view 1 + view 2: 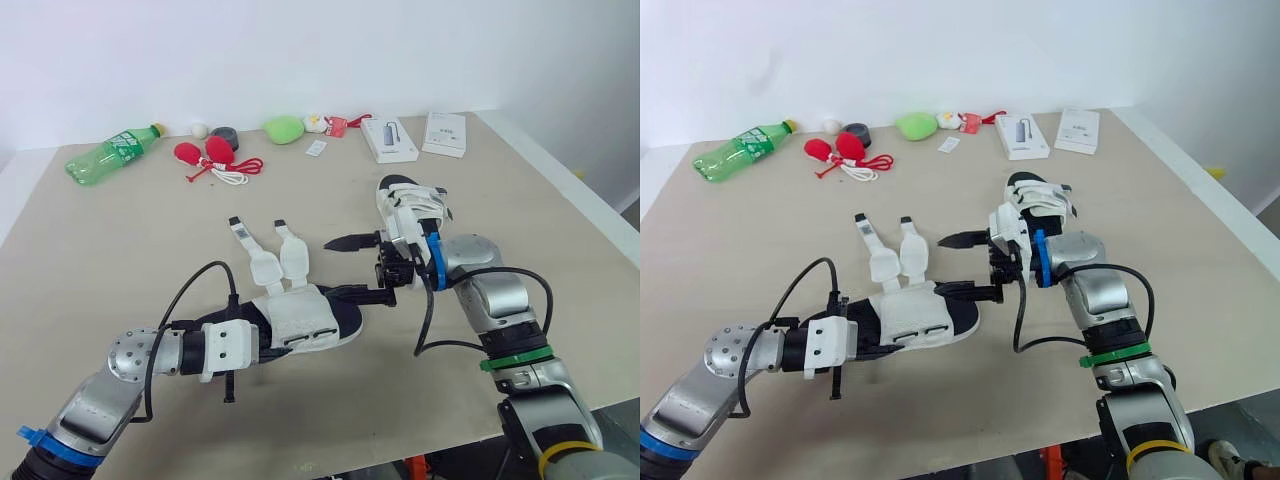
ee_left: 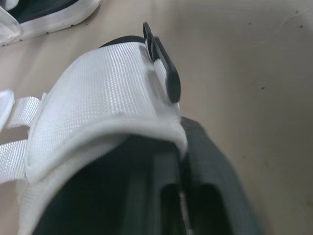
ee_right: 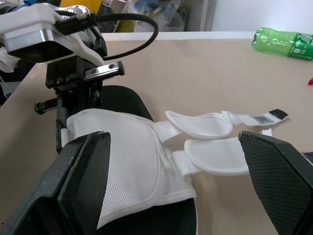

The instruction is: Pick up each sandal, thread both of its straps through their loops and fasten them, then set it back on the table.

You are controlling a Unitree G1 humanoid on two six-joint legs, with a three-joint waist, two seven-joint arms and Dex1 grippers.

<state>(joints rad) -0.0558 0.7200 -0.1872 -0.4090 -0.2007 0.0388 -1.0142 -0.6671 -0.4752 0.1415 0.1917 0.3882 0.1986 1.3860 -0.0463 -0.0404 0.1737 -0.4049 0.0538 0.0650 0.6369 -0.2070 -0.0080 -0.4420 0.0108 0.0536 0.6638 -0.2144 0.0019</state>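
Note:
A white sandal [image 1: 300, 320] with a black sole rests on the table, its two straps [image 1: 278, 255] undone and spread toward the far side. My left gripper [image 1: 262, 345] is shut on its heel end; the white mesh upper [image 2: 98, 107] and black strap loops [image 2: 166, 68] lie close before its camera. My right gripper [image 1: 346, 268] is open at the sandal's toe end, one finger above and one level with the toe, and its fingers [image 3: 73, 181] frame the mesh upper [image 3: 127, 156]. The second sandal [image 1: 410, 205] lies on the table behind my right wrist.
Along the table's far edge lie a green bottle [image 1: 110, 155], red bulbs with a cord [image 1: 210, 158], a dark tape roll [image 1: 224, 134], a green lump [image 1: 284, 128] and two white boxes [image 1: 390, 138] [image 1: 445, 133]. The table's right edge [image 1: 570, 190] runs close to my right arm.

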